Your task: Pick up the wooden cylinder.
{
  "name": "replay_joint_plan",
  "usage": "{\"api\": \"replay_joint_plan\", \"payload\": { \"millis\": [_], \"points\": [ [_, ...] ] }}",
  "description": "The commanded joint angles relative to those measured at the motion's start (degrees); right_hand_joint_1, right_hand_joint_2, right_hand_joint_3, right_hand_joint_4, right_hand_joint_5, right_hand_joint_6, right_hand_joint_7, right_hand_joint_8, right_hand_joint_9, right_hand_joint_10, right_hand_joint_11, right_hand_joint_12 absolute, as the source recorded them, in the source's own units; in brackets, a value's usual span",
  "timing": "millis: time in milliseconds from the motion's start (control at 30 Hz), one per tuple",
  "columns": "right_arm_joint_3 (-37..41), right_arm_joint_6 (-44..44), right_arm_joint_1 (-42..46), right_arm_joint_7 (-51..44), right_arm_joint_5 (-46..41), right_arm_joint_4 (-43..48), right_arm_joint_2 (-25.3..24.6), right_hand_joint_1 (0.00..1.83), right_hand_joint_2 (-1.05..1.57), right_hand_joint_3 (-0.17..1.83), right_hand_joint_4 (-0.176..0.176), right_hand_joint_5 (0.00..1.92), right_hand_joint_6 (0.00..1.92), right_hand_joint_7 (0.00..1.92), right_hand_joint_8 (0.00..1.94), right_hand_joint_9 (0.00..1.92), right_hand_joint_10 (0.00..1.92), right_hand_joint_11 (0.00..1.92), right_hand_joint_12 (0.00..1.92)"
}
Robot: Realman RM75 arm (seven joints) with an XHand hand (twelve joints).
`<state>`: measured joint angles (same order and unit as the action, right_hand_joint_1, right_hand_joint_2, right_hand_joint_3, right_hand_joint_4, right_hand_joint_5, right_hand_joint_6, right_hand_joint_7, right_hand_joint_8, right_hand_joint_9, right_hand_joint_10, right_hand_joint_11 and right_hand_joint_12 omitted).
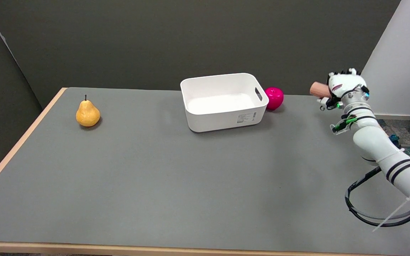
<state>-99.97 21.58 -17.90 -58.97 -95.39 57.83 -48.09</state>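
Right hand (343,89) clenched around wooden cylinder (319,89), aloft beyond white bin (222,101) with unreadable label (246,117).

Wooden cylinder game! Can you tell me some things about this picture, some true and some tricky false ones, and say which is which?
1. The right hand holds the wooden cylinder up in the air. True.
2. The white bin has the pear inside it. False: the pear stands on the table, far to the bin's left.
3. The pink apple sits right beside the bin. True.
4. The cylinder lies on the table. False: it sticks out sideways from the hand, above the table.
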Motion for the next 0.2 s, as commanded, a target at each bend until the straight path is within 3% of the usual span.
{"api": "replay_joint_plan", "payload": {
  "millis": [33,200],
  "points": [
    [8.6,6.2,13.2,4.6,16.1,26.2,1.5,1.0,1.44,0.1,-0.176,0.38,1.85,0.38,1.94,0.56,1.91,0.0,1.91],
    [4.6,7.3,12.5,10.4,23.5,30.5,1.5,1.0,1.44,0.11,-0.176,0.39,1.85,0.38,1.94,0.57,1.92,0.0,1.92]
  ]
}}
